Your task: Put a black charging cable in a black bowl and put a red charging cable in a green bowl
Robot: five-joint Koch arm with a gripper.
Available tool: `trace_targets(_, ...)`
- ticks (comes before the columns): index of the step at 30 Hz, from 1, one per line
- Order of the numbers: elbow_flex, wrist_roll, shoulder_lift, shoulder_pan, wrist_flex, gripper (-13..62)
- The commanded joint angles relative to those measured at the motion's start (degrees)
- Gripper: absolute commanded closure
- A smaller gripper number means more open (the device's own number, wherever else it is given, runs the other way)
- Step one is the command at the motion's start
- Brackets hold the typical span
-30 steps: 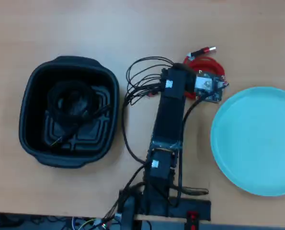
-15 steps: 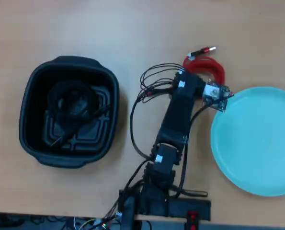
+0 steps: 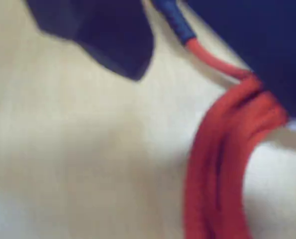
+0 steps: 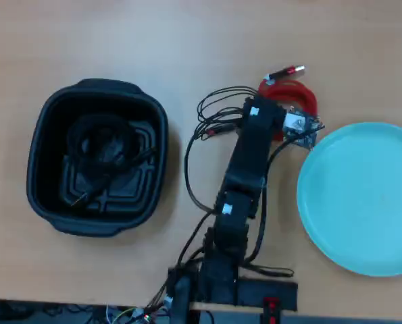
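Observation:
The red charging cable (image 4: 296, 92) lies coiled on the table just left of the green bowl (image 4: 363, 202), its plug pointing to the right. My gripper (image 4: 290, 120) hovers over the coil's near edge, mostly hidden under the wrist. In the wrist view the red charging cable (image 3: 222, 154) fills the right side. One strand runs up between a dark finger (image 3: 113, 40) and the other jaw at the top right. The gripper (image 3: 197, 79) is open, with a wide gap. The black charging cable (image 4: 103, 145) lies coiled inside the black bowl (image 4: 45, 115) at left.
The arm's own loose black wires (image 4: 211, 111) loop out to the left of the wrist. The base (image 4: 221, 287) is clamped at the table's near edge. Bare wooden tabletop (image 4: 153, 40) stretches across the far side.
The arm swung right from the table's middle toward the green bowl, then pulled back slightly over the red coil. The cables and both bowls have stayed put.

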Motion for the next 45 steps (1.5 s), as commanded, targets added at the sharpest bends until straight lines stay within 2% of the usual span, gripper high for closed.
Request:
trace_targets(1,-2.81,0.09,-0.62,-0.09,-1.58,6.4)
trace_targets(12,-2.64,0.18,-6.06,-1.32,-3.78,6.7)
trace_targets(15,-2.81,0.18,-7.38,-1.67,-3.96,9.2)
trace_targets(17,-2.9,0.18,-7.47,-1.76,-4.04,14.9)
trace_targets(22,-2.81,0.35,-7.38,-2.11,-8.35,35.5)
trace_targets(24,-2.72,0.53,-7.38,-2.64,-10.11,41.5)
trace_targets(27,-2.55,0.53,-7.38,-2.72,-10.99,46.7)
trace_targets(31,-1.93,0.53,-6.94,-2.64,-10.72,49.4)
trace_targets(34,-2.02,0.53,-6.77,-2.72,-11.16,58.1)
trace_targets(40,-2.64,0.53,-5.36,-1.76,-11.16,56.7)
trace_targets(45,-2.72,-0.97,6.5,4.83,-10.72,56.6)
